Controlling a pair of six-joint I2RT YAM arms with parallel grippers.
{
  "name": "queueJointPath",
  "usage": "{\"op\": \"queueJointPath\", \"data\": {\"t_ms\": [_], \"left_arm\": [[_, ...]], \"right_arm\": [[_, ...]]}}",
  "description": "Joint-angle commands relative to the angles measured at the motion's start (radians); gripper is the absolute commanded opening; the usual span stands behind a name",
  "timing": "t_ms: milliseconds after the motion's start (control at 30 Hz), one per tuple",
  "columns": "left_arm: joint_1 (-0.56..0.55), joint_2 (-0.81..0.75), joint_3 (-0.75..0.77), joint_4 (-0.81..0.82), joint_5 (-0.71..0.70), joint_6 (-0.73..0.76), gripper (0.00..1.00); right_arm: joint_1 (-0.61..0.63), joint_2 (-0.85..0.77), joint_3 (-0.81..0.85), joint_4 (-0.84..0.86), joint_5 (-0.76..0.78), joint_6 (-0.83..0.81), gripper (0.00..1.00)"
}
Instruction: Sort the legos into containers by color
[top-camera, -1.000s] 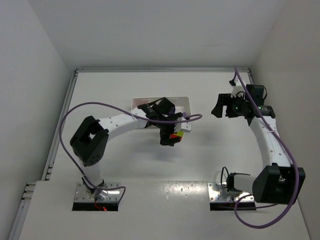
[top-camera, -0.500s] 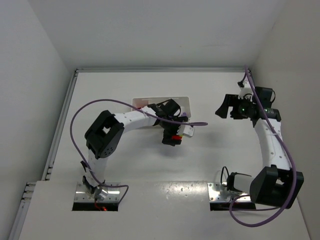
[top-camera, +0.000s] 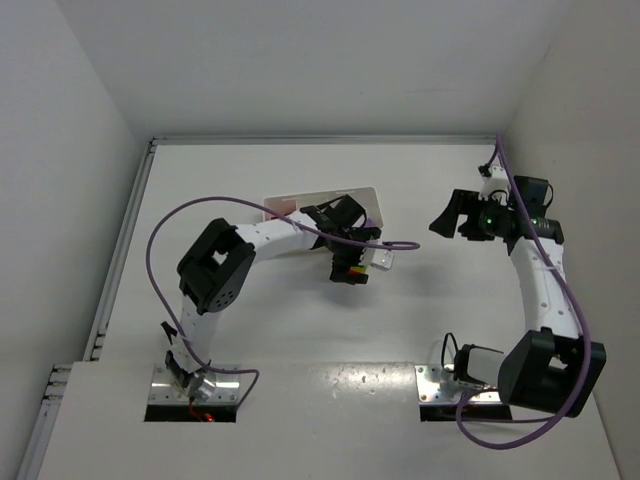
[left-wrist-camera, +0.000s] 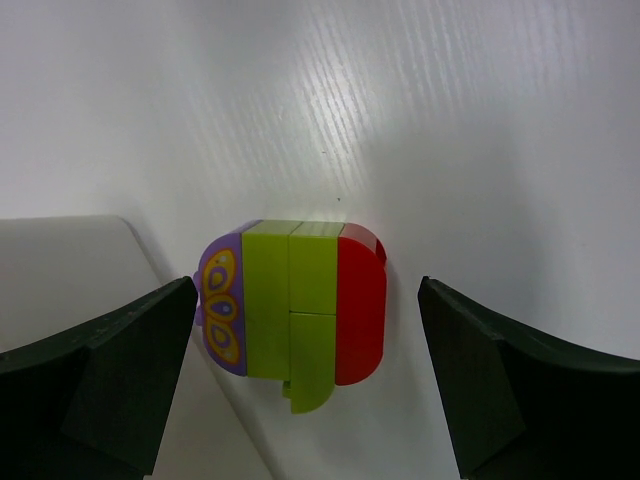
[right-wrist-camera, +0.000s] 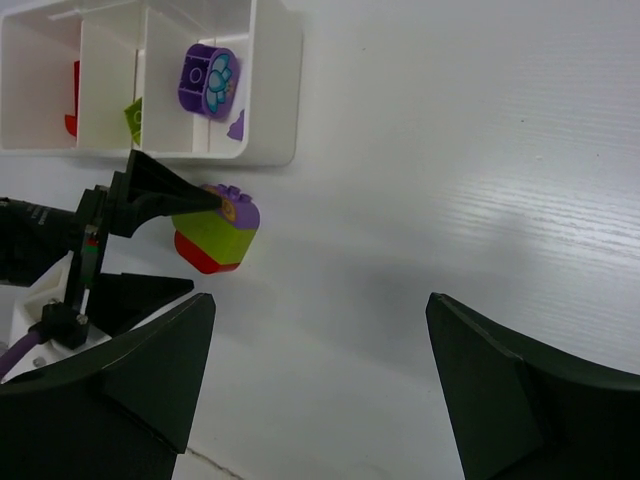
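Note:
A striped clump (left-wrist-camera: 292, 310) of purple, yellow-green and red legos lies on the table just off the white tray's corner (left-wrist-camera: 60, 250). My left gripper (left-wrist-camera: 307, 300) is open, with a jaw on each side of the clump and a gap only on the red side. From above, the gripper (top-camera: 348, 268) covers most of the clump (top-camera: 354, 270). In the right wrist view the tray (right-wrist-camera: 275, 90) holds a red brick (right-wrist-camera: 75, 85), a yellow-green brick (right-wrist-camera: 133, 120) and purple bricks (right-wrist-camera: 208, 80) in separate compartments, with the clump (right-wrist-camera: 217, 238) below it. My right gripper (right-wrist-camera: 320, 390) is open and empty, high at the right (top-camera: 443, 212).
The left arm lies across the tray (top-camera: 370, 200), hiding most of it from above. A purple cable (top-camera: 395, 243) loops off the left wrist. Walls close the table at the back and on both sides.
The left arm's elbow has swung right and its gripper has shifted slightly right at the clump. The tray now sits tilted. The right arm has shifted only slightly toward the right wall.

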Motion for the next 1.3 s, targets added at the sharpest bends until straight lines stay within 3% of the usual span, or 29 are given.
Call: {"op": "queueJointPath", "data": {"t_ms": [0,700,767,800,933,1067,1267], "left_arm": [[0.008,0.027,0.051,0.028,-0.017,0.018,0.99],[0.036,0.103,0.09,-0.064,-0.065,0.047,0.99],[0.046,0.103,0.102,-0.064,-0.022,0.038,0.91],[0.047,0.103,0.102,-0.064,-0.011,0.027,0.75],[0.068,0.088,0.14,-0.054,0.058,-0.104,0.45],[0.068,-0.008,0.091,0.09,0.072,-0.25,0.36],[0.065,-0.183,-0.044,0.322,0.043,-0.511,0.36]], "right_arm": [[-0.005,0.015,0.001,0.032,-0.043,0.015,0.88],[-0.023,0.075,0.021,0.023,-0.089,0.004,0.89],[-0.023,0.084,0.021,0.023,-0.112,0.004,0.89],[-0.023,0.084,0.021,0.013,-0.125,0.004,0.89],[-0.013,0.118,-0.002,0.012,-0.232,0.05,0.89],[-0.002,0.142,-0.053,0.054,-0.336,0.13,0.89],[0.018,0.17,-0.124,0.209,-0.525,0.34,0.89]]}}
